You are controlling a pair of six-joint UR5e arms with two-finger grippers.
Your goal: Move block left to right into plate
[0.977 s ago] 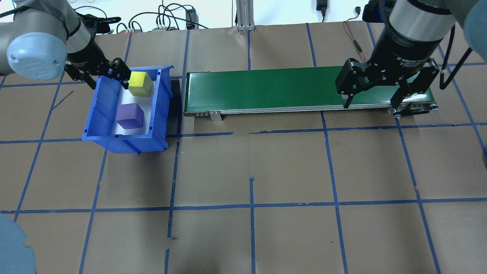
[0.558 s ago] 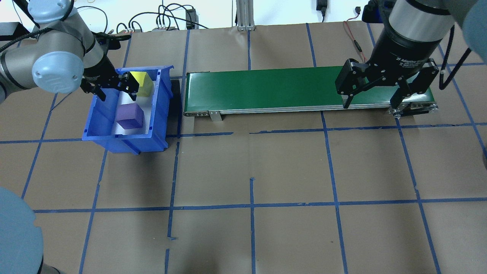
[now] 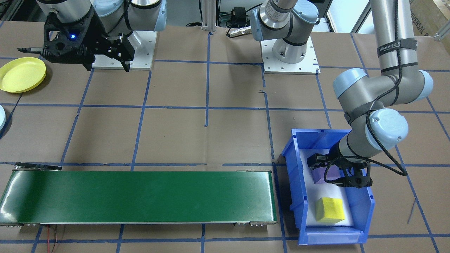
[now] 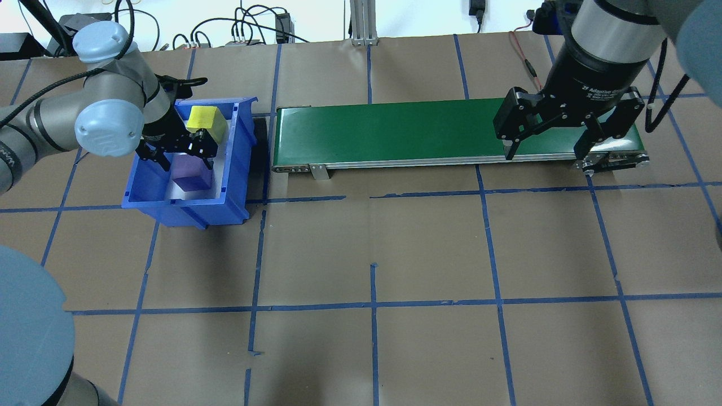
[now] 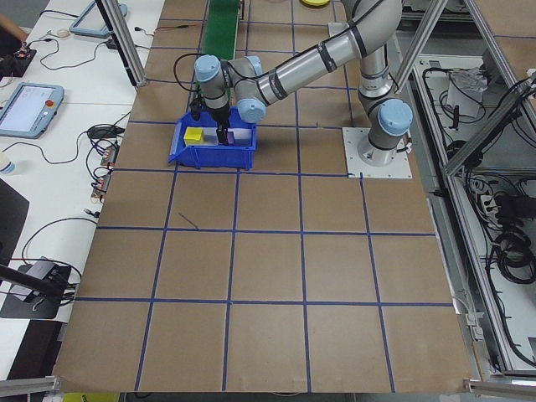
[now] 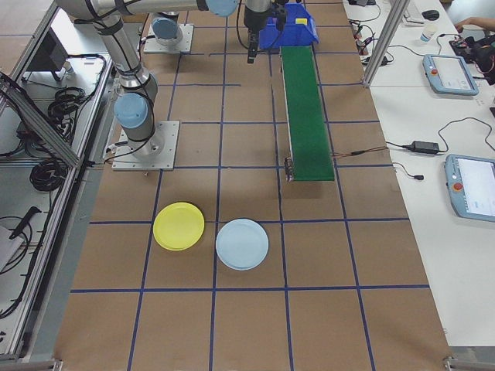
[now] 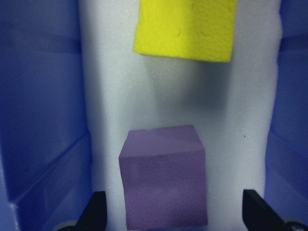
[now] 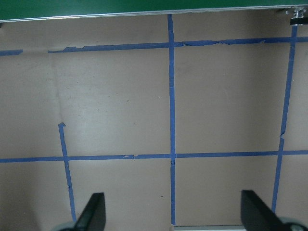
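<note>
A purple foam cube block (image 7: 164,182) was seen on the white foam liner of a blue plastic open-front bin (image 4: 240,141), at the end nearer the robot base. Its faces were matte and finely pitted, the edges square, with a faint crease across the top face in the left wrist view. A yellow foam cube block (image 7: 186,28) of the same rough texture was lying further along the same liner, apart from the purple one.

The left gripper (image 4: 181,150) was lowered into the bin over the purple block. Its fingers (image 7: 96,211) were spread wide, one to each side of the block, with clear gaps visible and no contact made.

The bin was placed just beside one end of a long green conveyor belt with an aluminium frame (image 4: 395,132) on a table covered in brown paper with a blue tape grid (image 4: 372,254).

The right gripper (image 4: 546,148) was held above the table at the far end of the belt, fingers (image 8: 94,211) spread apart with nothing between them.

A round yellow plastic plate (image 6: 179,226) and a round light-blue plastic plate (image 6: 242,243) were side by side on the robot's right, past the belt end, well apart from the bin.
</note>
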